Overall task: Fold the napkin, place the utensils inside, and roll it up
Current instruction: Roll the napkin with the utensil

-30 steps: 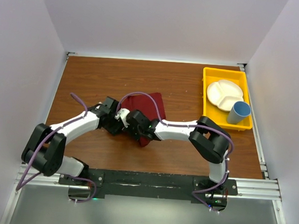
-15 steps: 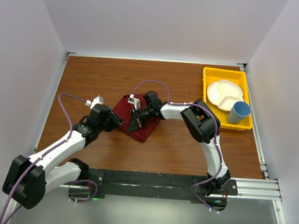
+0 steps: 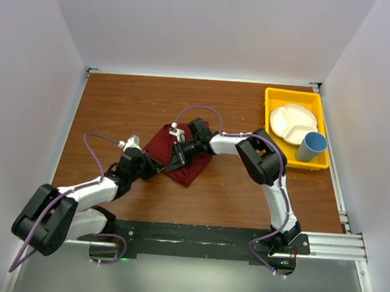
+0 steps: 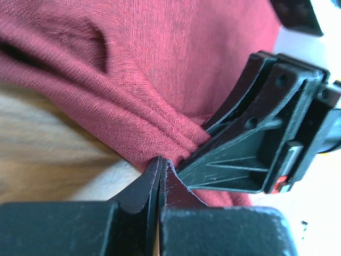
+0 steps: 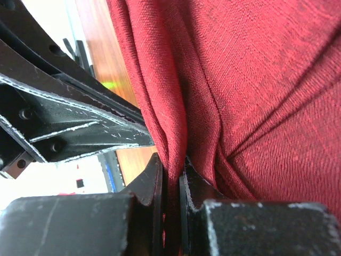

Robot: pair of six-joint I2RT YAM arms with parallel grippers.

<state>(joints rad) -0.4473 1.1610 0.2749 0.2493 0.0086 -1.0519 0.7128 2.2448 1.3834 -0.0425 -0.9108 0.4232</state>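
Napkin (image 3: 161,144) is lying bunched and folded on the tabletop (image 3: 224,108), a bit left of centre, w/ both arms reaching in on it. R gripper (image 3: 175,165) is coming at it from the right, its jaws nearly closed and pinching a doubled ridge of the red cloth; in the right wrist view that fold is running straight down between the two black fingers. L gripper (image 3: 152,168) is sitting at the napkin's near-left edge, just beside R gripper. Its jaws are pressed together, tips meeting right where the cloth's hem is rolling over the wood; can't tell whether any fabric is caught between them. In the left wrist view the napkin is showing creases and a small pucker near the top left. Over at the far right a yellow tray (image 3: 276,98) is holding a white divided plate (image 3: 290,122) and a blue cup (image 3: 311,146), well apart from the napkin.
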